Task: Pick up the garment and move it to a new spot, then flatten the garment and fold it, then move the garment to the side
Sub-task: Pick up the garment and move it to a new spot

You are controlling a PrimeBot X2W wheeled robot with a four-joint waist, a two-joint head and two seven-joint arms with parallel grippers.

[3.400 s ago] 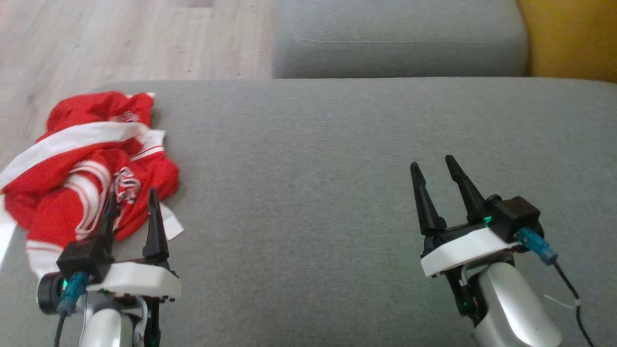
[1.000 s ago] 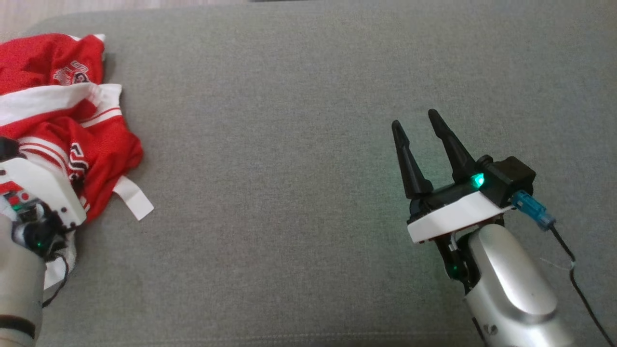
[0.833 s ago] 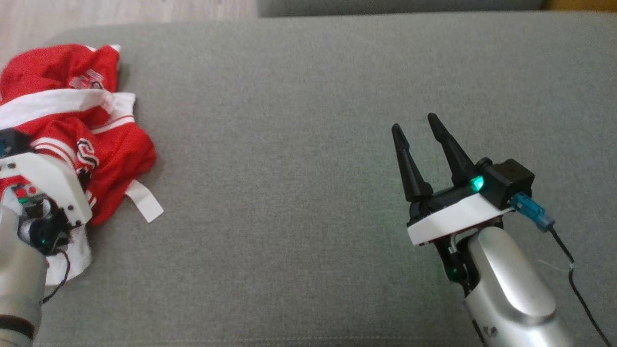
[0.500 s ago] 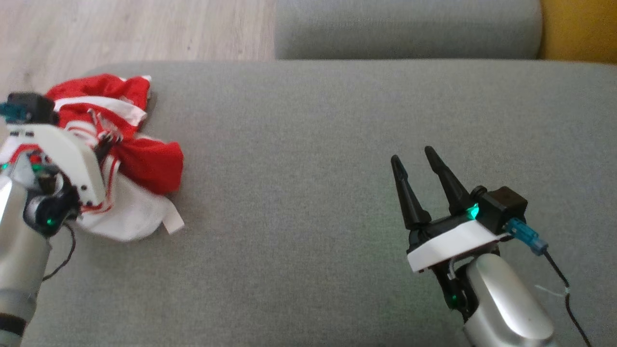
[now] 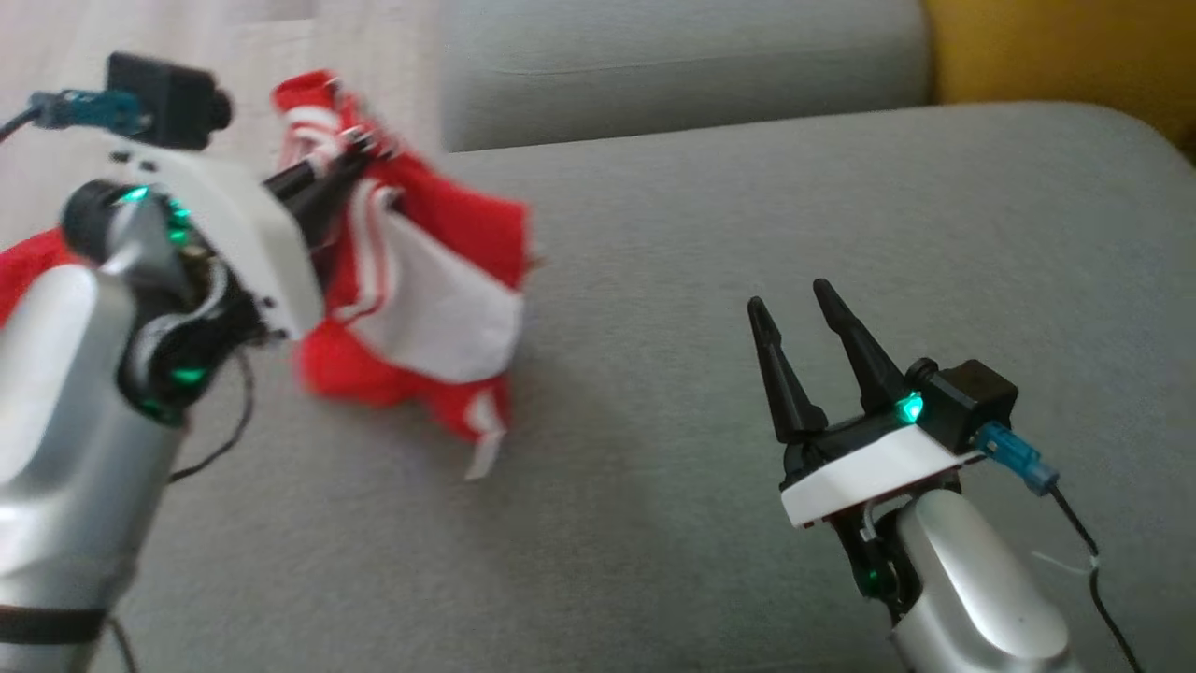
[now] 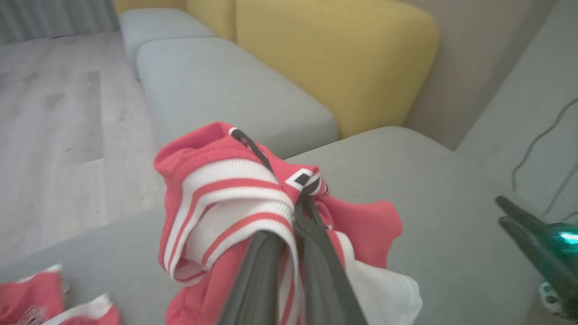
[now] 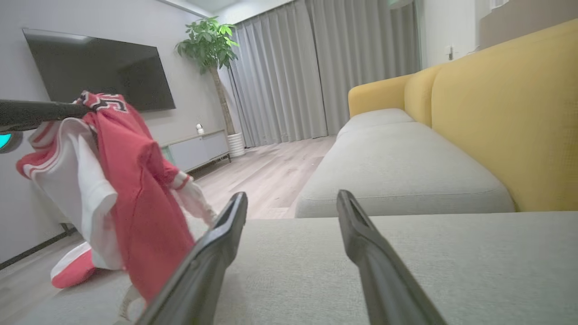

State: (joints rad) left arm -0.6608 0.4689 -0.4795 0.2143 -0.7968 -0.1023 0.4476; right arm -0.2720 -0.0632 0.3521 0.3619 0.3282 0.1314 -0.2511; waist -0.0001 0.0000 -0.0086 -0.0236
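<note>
The garment [image 5: 420, 308] is a red jersey with white stripes and a white panel. It hangs bunched above the grey cushion [image 5: 747, 234], with my left gripper [image 5: 360, 161] raised at the upper left and shut on its striped edge. In the left wrist view the fingers [image 6: 316, 253] pinch the striped fabric of the garment [image 6: 226, 194], and another red and white garment lies on the cushion. My right gripper [image 5: 792, 301] stands open and empty over the cushion's right part. In the right wrist view the garment [image 7: 135, 189] dangles to the left of my right gripper [image 7: 293, 198].
A second grey seat [image 5: 673, 65] and a yellow backrest [image 5: 1056, 47] lie beyond the cushion. Wooden floor [image 5: 280, 56] borders the far left. A television [image 7: 99, 72], a plant [image 7: 207, 45] and curtains [image 7: 325, 67] stand across the room.
My left gripper has risen and swung right, lifting the garment off the cushion's left end. The head camera has shifted. The right gripper has stayed open in place.
</note>
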